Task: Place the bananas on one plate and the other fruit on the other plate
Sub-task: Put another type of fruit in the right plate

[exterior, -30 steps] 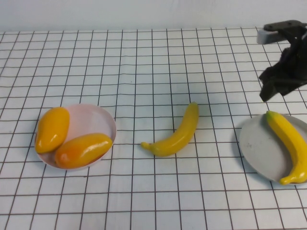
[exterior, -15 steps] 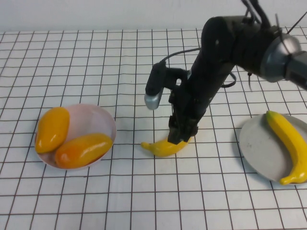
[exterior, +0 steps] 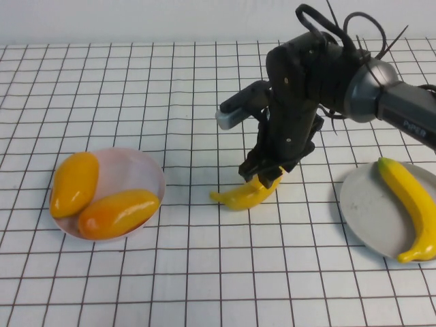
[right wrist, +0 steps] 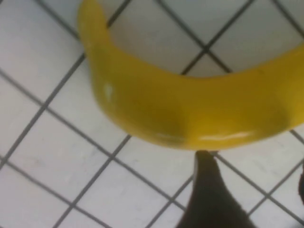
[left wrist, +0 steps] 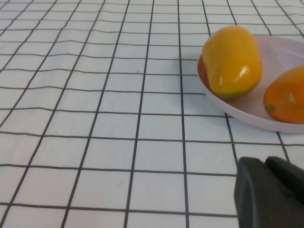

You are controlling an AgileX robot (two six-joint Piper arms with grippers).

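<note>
One banana [exterior: 240,197] lies on the table at the centre. My right gripper [exterior: 263,178] is down on its far half, covering it. In the right wrist view the banana [right wrist: 190,111] lies just past my open right gripper [right wrist: 254,168], and one fingertip [right wrist: 205,164] touches its edge. The second banana [exterior: 413,204] lies on the grey plate [exterior: 364,204] at the right. Two orange-yellow fruits [exterior: 73,182] [exterior: 117,212] lie on the pink plate [exterior: 154,172] at the left. My left gripper [left wrist: 270,194] is shut and empty, low over the table near the pink plate [left wrist: 247,111]; it is out of the high view.
The table is a white cloth with a black grid. My right arm [exterior: 306,82] reaches from the far right over the middle. In the left wrist view the two fruits [left wrist: 232,61] [left wrist: 287,95] sit on the plate.
My right arm swung from the far right in over the centre banana and came down on it. The banana has shifted a little to the right.
</note>
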